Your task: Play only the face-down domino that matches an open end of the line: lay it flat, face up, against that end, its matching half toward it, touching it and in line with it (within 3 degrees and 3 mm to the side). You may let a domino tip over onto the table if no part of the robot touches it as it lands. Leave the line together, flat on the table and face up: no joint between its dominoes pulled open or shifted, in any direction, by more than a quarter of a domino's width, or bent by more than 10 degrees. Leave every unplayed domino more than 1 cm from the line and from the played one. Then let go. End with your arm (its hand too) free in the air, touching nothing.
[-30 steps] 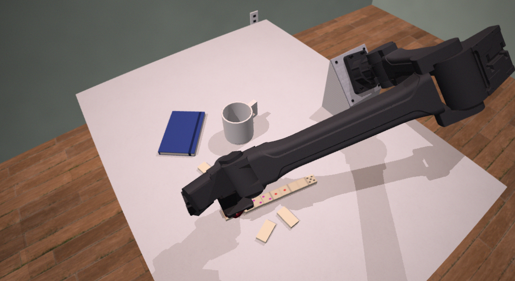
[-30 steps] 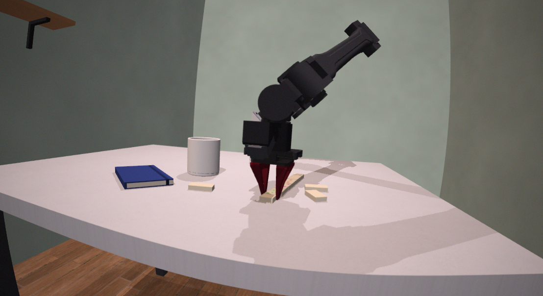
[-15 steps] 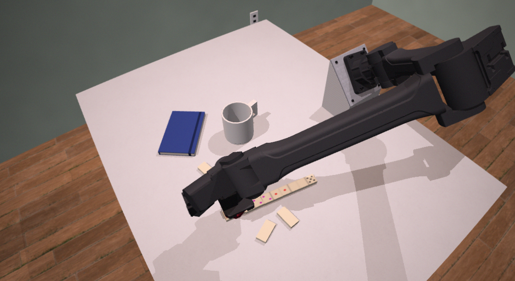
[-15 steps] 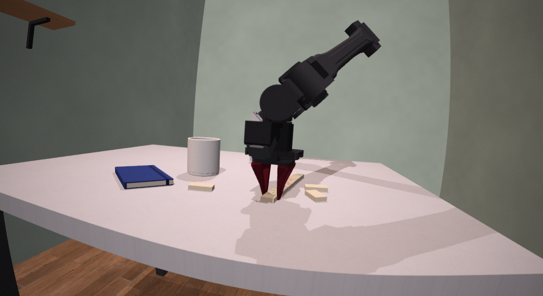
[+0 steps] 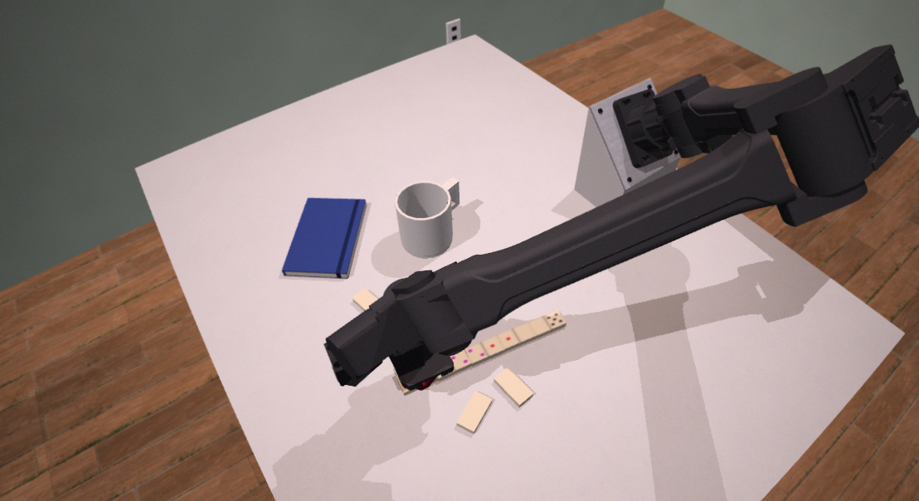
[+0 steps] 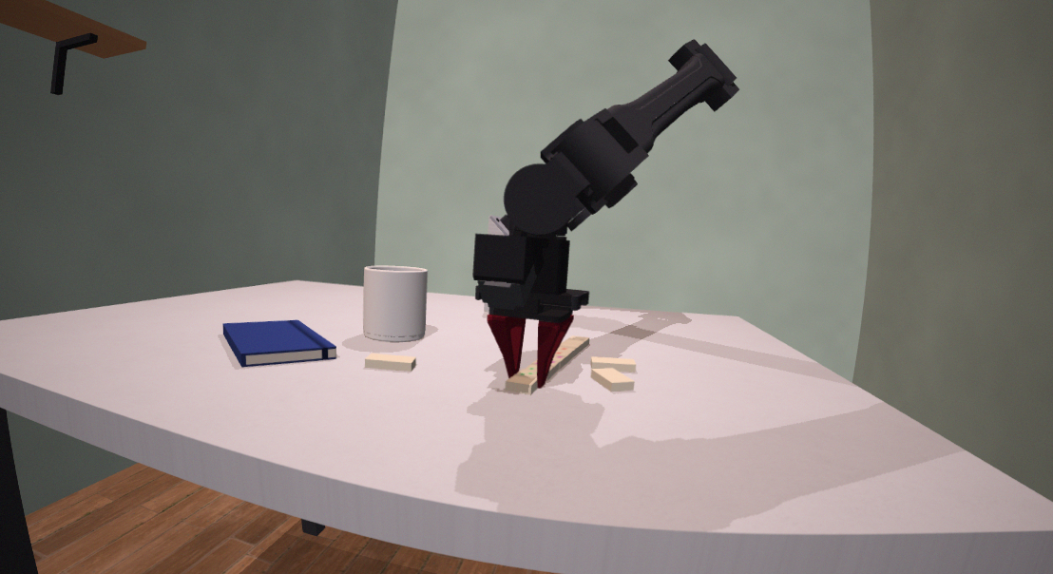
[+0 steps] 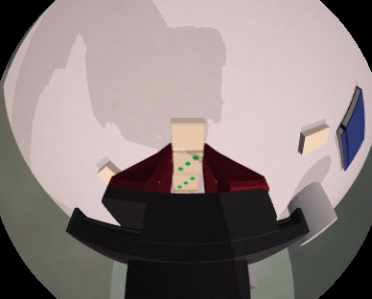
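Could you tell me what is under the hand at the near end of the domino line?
The hand is shut on a face-up domino with green pips, lying on the table. Its joint with the line is covered by the arm.

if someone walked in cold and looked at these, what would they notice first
The long black arm reaching across the white table, its dark red pincer shut on a domino with green pips at the near end of the face-up line. Next, the blue notebook and the grey mug behind the line, and the blank dominoes lying loose beside it.
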`<state>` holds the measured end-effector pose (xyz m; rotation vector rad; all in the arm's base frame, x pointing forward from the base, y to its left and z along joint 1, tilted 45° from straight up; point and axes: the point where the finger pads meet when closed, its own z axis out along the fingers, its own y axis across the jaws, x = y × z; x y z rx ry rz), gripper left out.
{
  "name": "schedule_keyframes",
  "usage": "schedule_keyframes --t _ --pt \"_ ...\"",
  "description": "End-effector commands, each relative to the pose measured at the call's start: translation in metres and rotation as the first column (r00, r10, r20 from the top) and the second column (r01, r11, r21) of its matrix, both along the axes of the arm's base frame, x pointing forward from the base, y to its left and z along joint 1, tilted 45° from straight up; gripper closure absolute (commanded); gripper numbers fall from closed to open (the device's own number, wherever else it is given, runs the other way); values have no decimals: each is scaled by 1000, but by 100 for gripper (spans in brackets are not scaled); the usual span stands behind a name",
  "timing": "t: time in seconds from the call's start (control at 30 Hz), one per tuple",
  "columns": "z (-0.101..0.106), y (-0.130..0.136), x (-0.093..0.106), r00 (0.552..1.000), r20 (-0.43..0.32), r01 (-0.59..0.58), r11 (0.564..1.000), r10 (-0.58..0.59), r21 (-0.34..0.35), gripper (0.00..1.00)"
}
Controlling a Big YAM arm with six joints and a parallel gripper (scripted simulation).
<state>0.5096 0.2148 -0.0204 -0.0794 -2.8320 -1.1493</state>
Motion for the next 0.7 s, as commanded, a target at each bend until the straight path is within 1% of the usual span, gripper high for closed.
schedule_keyframes --t 0.0,0.07,0.1,0.4,0.63,0.67 --pt "11 8 7 1000 20 -3 1000 3 1 78" --pt "11 8 7 1000 20 -3 1000 3 1 78" --pt "4 -1 3 1000 9 4 1000 -4 1 78" --pt "13 9 8 1000 23 -6 1000 6 1 78" --pt "13 9 8 1000 23 -6 1000 6 1 78" --pt "4 -1 3 1000 9 4 1000 -4 1 78"
